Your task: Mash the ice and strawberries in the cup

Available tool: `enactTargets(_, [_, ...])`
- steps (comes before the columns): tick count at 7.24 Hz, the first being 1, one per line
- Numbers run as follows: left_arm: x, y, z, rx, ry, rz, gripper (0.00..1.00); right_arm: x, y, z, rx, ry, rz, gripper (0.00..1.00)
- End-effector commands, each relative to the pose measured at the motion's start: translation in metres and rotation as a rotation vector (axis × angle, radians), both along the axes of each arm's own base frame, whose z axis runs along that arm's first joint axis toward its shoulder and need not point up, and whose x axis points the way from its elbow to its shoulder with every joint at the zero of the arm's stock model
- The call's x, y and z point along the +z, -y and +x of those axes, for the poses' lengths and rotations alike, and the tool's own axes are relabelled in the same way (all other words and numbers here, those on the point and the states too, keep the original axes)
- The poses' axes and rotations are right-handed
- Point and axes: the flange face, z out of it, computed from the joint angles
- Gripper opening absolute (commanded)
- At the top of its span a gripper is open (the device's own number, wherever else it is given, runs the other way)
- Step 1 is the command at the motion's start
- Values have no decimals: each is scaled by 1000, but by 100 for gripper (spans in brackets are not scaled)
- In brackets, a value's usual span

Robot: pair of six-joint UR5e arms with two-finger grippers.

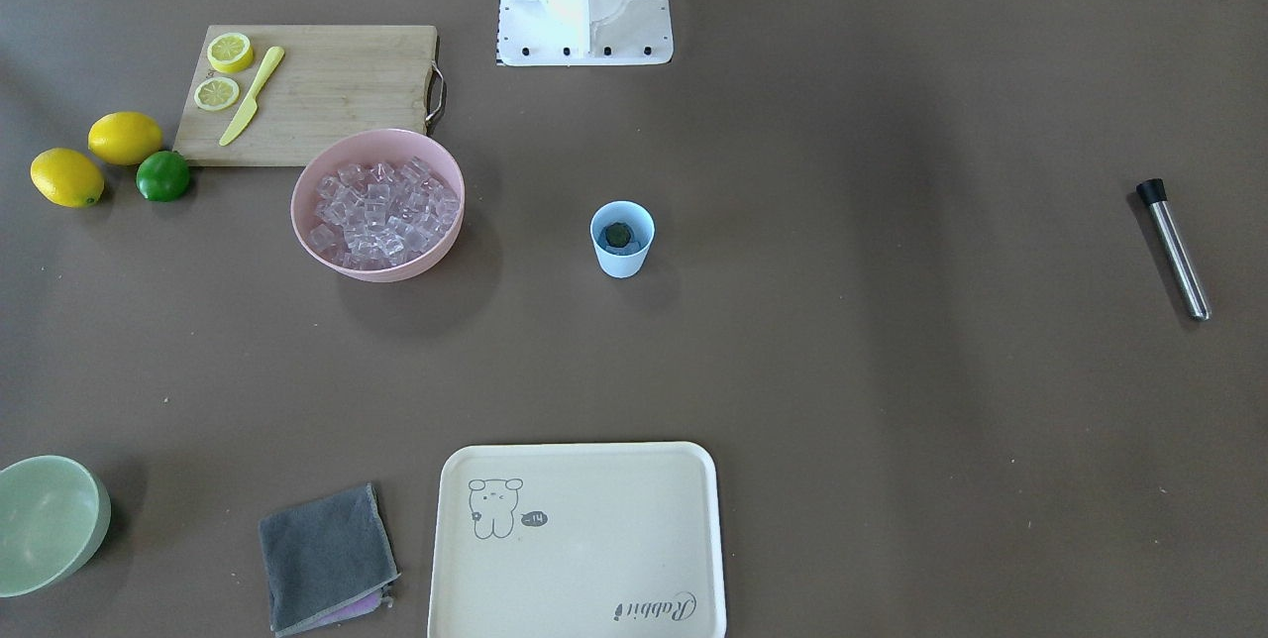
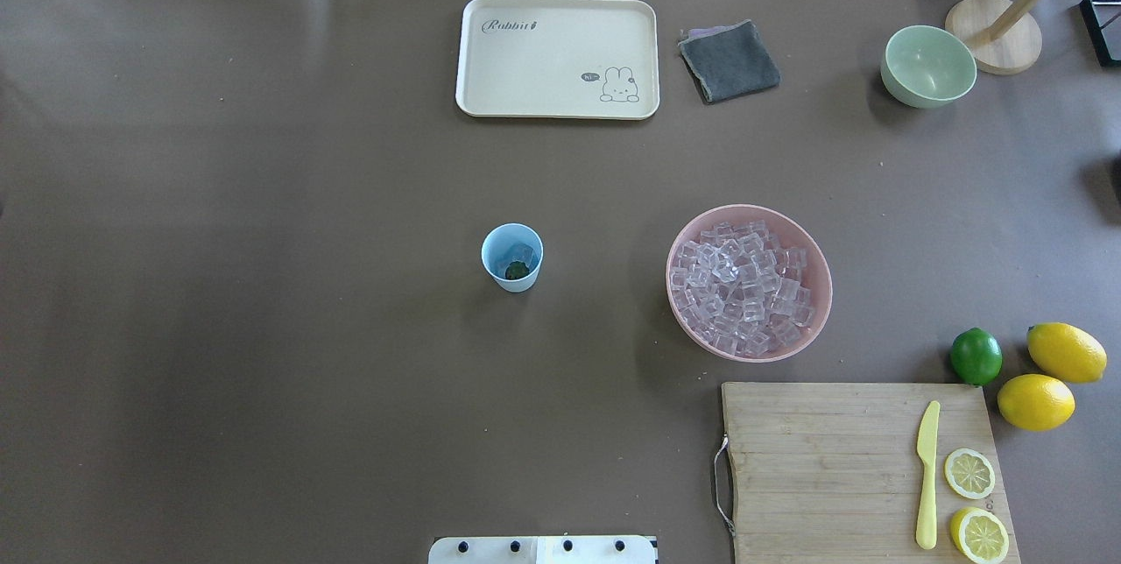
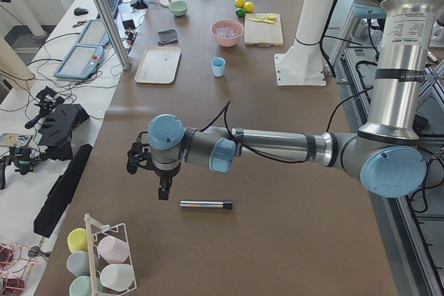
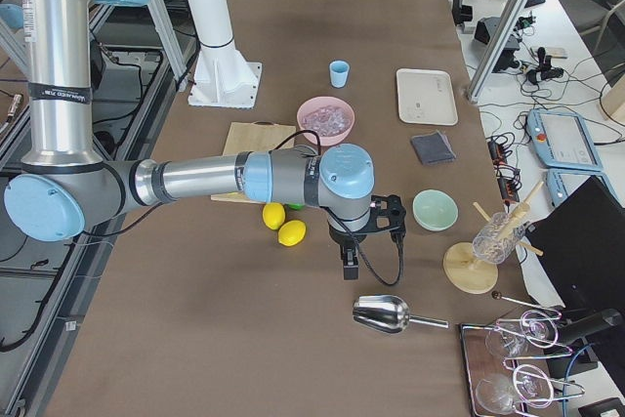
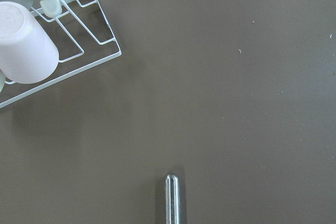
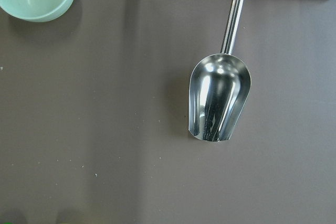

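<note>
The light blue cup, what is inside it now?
Inside the cup lie clear ice and the strawberry, showing only its dark green leafy top; the red body is hidden.

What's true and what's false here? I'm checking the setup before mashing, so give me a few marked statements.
The pink bowl holds ice cubes. True.
The cup lies tipped over. False: it stands upright.
The yellow knife lies on the cutting board. True.
The metal scoop sits in the pink bowl. False: it lies on the table.
The steel muddler stands in the cup. False: it lies flat on the table.
</note>
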Motion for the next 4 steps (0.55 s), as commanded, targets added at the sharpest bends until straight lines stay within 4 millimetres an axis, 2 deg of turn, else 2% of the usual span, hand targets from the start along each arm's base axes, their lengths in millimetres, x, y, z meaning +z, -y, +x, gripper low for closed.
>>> enactTargets(1, [5,14,-1,1,-4,-11,99,2,29,-4,-13,-2,-8,100])
enactTargets(2, [4,14,-2,-1,-5,-9,99,8,38,-3,-16,-1,-18,100])
enactTargets(4, [6,13,-2,-1,-5,-14,99,9,42,-3,-16,-4,-20,100])
